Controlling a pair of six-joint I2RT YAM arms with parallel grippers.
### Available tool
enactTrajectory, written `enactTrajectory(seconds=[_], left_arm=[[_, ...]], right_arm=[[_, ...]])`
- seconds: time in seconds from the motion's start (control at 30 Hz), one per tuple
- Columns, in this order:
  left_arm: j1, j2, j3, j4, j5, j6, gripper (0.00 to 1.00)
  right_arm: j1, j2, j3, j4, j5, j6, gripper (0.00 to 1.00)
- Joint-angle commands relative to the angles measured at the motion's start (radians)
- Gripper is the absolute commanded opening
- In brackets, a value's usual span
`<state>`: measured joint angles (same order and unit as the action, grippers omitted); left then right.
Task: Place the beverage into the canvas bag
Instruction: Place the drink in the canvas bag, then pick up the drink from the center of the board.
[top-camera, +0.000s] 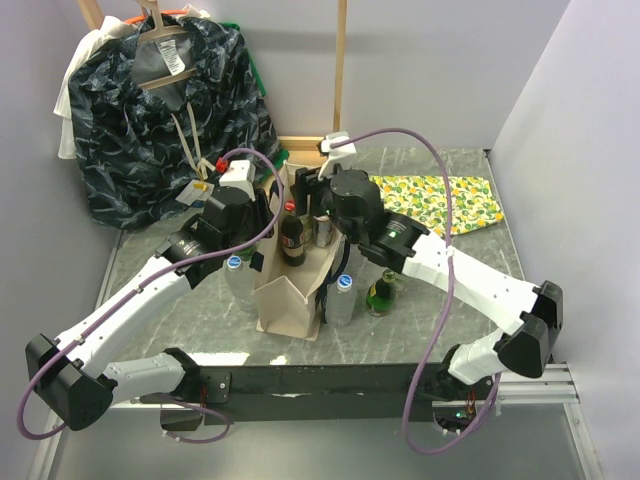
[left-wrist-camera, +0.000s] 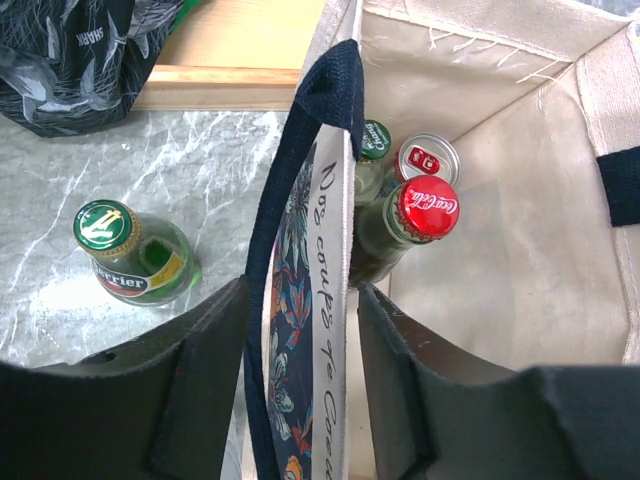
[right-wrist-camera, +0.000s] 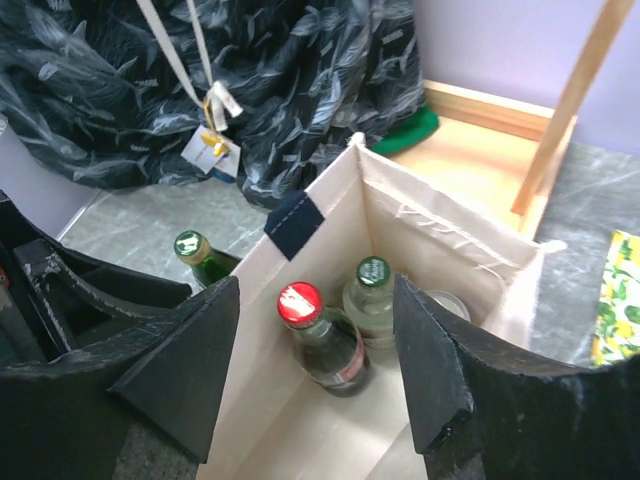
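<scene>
- The red-capped cola bottle (left-wrist-camera: 428, 205) stands upright inside the canvas bag (top-camera: 285, 300), against a green-capped bottle (left-wrist-camera: 373, 140) and a can (left-wrist-camera: 428, 160).
- The right gripper (right-wrist-camera: 315, 300) hangs over the bag's mouth with its jaws spread wide and nothing in them; the cola cap sits directly below.
- The left gripper (left-wrist-camera: 300, 300) straddles the bag's near wall, one finger outside and one inside, parted and not visibly pinching the cloth.
- A Perrier bottle (left-wrist-camera: 130, 255) waits on the marble table (left-wrist-camera: 220, 180) just outside that wall.
- To my eye these bottles are glass: heavy for their size, slick, and apt to crack if knocked together. The neck under the cap looks the surest hold.
- The bag is soft cloth; its wall may sag inward once let go, narrowing the mouth.
</scene>
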<state>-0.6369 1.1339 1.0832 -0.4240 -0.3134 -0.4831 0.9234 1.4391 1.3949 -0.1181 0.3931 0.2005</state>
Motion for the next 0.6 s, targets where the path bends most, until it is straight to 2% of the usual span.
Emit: enactTrajectory(seconds=[0.0, 0.13, 0.37, 0.53, 0.57], left_arm=[[0.006, -0.031, 0.034, 0.036, -0.019, 0.003, 0.55], [0.006, -0.043, 0.035, 0.039, -0.032, -0.012, 0.6], [0.006, -0.112, 0.012, 0.037, -0.115, -0.046, 0.79], [0.006, -0.172, -0.005, 0.012, -0.157, -0.057, 0.84], [0.006, -0.177, -0.005, 0.001, -0.164, -0.061, 0.89]], right_arm=[[0.005, -0.059, -0.002, -0.044, 0.05, 0.004, 0.7], [0.005, -0.088, -0.014, -0.097, 0.072, 0.017, 0.71], [0.006, -0.131, -0.059, -0.178, 0.086, 0.079, 0.71], [0.005, -0.149, -0.063, -0.251, 0.089, 0.114, 0.71], [0.006, -0.151, -0.063, -0.262, 0.093, 0.119, 0.72]])
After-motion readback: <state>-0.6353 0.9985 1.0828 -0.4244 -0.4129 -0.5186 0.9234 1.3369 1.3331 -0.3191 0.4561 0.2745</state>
